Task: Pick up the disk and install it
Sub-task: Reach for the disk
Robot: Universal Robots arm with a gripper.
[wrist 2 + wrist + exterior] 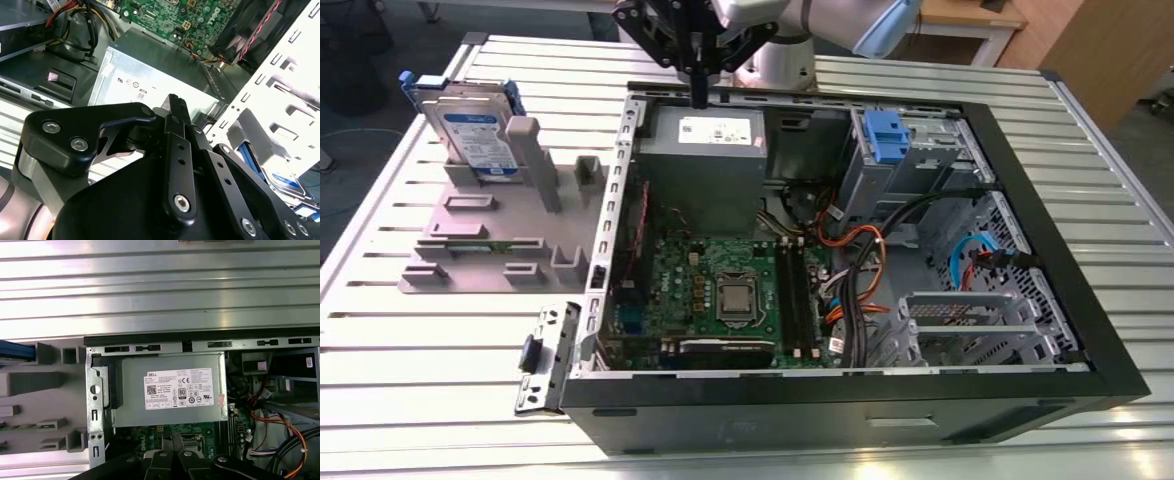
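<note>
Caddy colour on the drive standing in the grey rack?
Blue plastic caddy around the silver-grey hard drive, clearest in exterior view.

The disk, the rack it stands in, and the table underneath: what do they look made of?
The disk: silver-grey body, probably metal, with a matte label that looks like paper and a smooth blue frame, apparently plastic. The rack: uniform matte grey blocks and slots, likely plastic, though painted metal is possible. The table: bright ribbed slats with a soft sheen, likely aluminium.

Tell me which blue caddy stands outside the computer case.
The disk, upright in the grey rack at the exterior view's left. The other blue caddy sits inside the case.
</note>
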